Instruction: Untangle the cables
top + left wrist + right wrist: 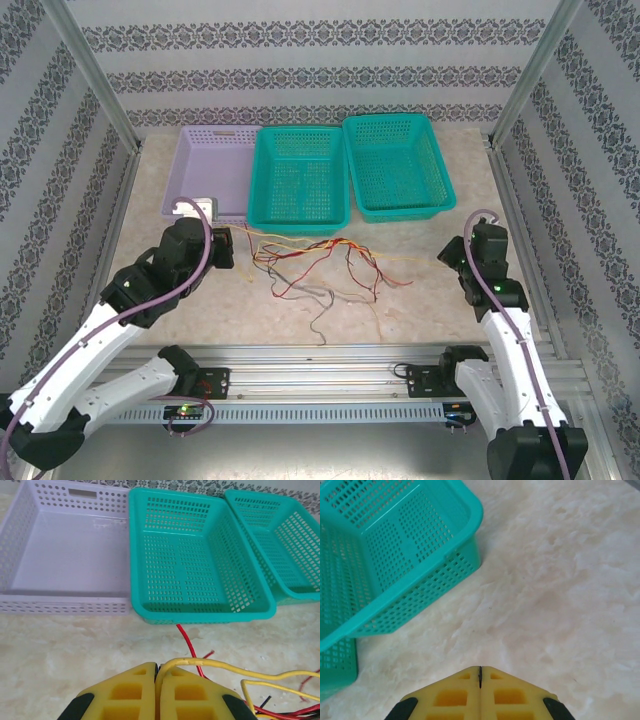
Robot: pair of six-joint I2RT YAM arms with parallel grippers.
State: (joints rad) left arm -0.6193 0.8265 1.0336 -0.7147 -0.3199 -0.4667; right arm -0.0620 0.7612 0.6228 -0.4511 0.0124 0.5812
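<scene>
"Starting at the left jaws, how do they stand?"

"Pressed together. The two yellow pads [135,692] meet at a seam and pinch the yellow cable [240,669]. It comes out of the seam at the tip, arches up and runs off to the right over the marbled surface [75,645]."

"And just around them?"

"A red cable [189,642] lies ahead of the tip, its end pointing at the middle teal basket [190,570]. More red and black strands bunch low on the right of the left wrist view. The lilac basket [65,555] stands right beside that teal one on its left, and the right teal basket [285,545] is on its other side."

"The right jaws?"

"Pressed together too, with the pads [510,695] flush. They sit over bare surface, near a corner of a teal basket. I cannot tell whether anything is caught between them."

"Where are the cables as a whole?"

"From above, the cables [320,265] lie in a loose tangle on the surface between the two arms, just in front of the middle teal basket. Red, yellow, orange and dark strands cross one another. One strand leads left to the tip of the left arm [150,290]. A pale yellow one stretches right toward the right arm [500,300]. A dark one trails toward the near edge. The three baskets stand in a row behind the tangle."
</scene>
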